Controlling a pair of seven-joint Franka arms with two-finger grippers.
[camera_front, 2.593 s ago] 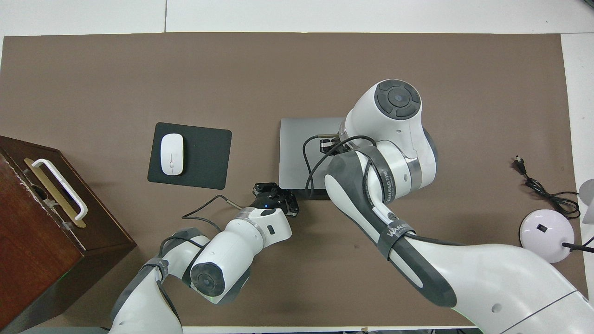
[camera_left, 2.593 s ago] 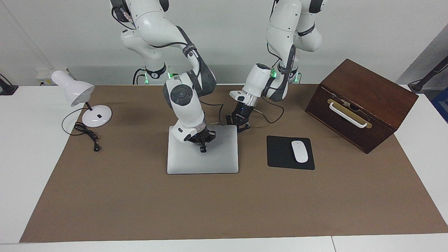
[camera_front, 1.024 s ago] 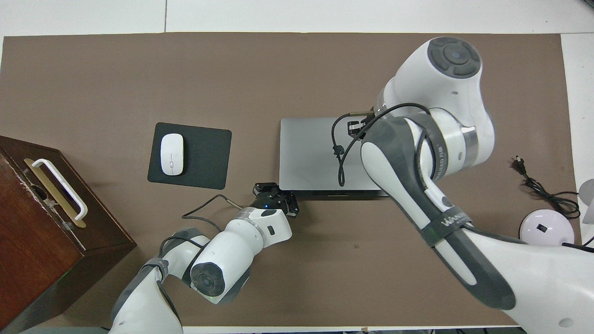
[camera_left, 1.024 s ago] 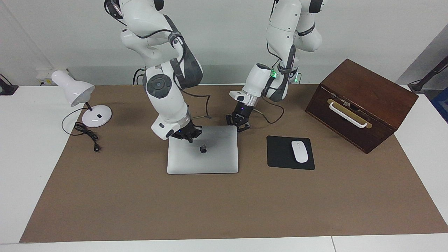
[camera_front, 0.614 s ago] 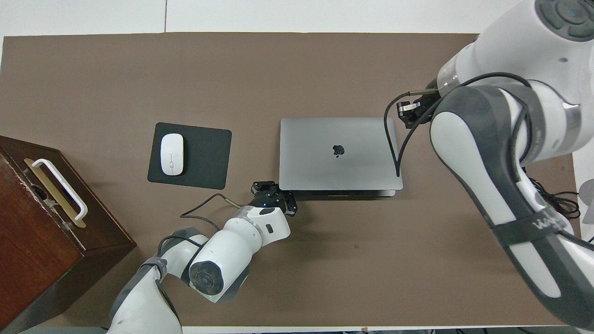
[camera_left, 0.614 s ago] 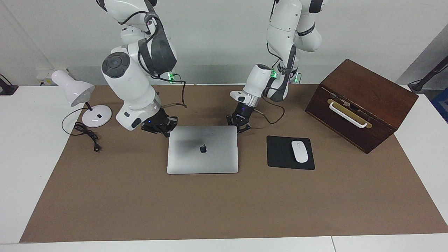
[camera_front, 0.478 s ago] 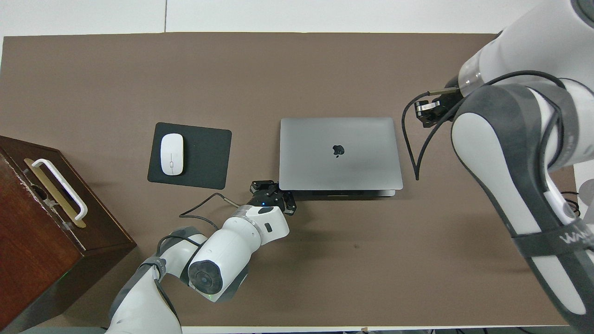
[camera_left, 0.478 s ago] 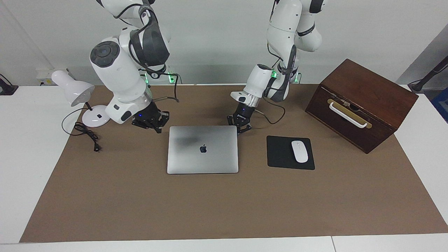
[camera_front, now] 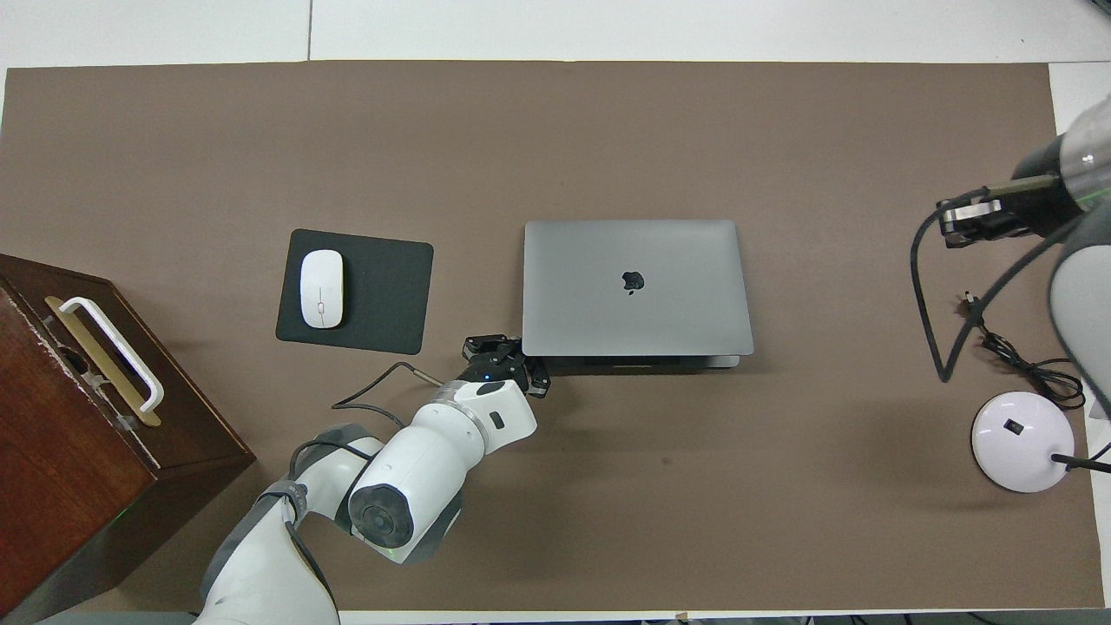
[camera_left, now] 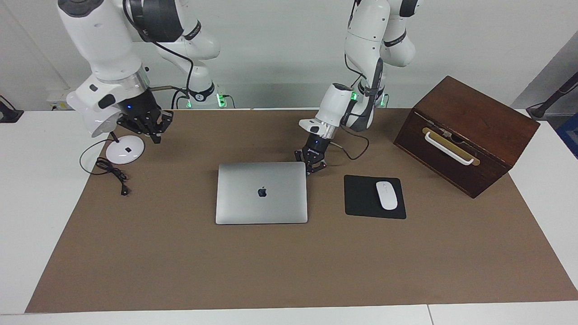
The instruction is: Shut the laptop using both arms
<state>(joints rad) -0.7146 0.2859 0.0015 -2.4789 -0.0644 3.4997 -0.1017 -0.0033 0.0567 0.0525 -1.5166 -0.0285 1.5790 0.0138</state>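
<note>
**Closing a laptop: table contents, largest first**

Covering most of the table [camera_left: 18, 216] is a brown mat [camera_left: 289, 266], on which nearly every item sits.

- Right arm [camera_left: 104, 40]: white, raised over its own end of the table. Right gripper [camera_left: 153, 131] hangs in the air above the mat just beside the lamp's base, fingertips together, holding nothing.
- Left arm [camera_left: 370, 49]: white, angled down toward the laptop. Left gripper [camera_left: 314, 166] sits low at the laptop's corner nearest the robots on the left arm's side, fingertips together with nothing between them; whether it touches the corner cannot be told.
- Box [camera_left: 465, 133]: dark wood with a white handle on a brass plate, at the left arm's end of the table, set askew.
- Laptop [camera_left: 262, 192]: silver-grey, lid slightly ajar at the edge nearest the robots, dark logo facing up. It lies mid-mat, between the lamp and the mousepad.
- Lamp [camera_left: 122, 151]: white, round base and bell shade, at the right arm's end; its base sits just inside the mat's edge.
- Mousepad [camera_left: 361, 198]: black, beside the laptop toward the left arm's end, apart from it.
- Cord [camera_left: 110, 174]: black, looping from the lamp onto the mat, plug lying loose.
- Mouse [camera_left: 387, 195]: white, on the mousepad.
</note>
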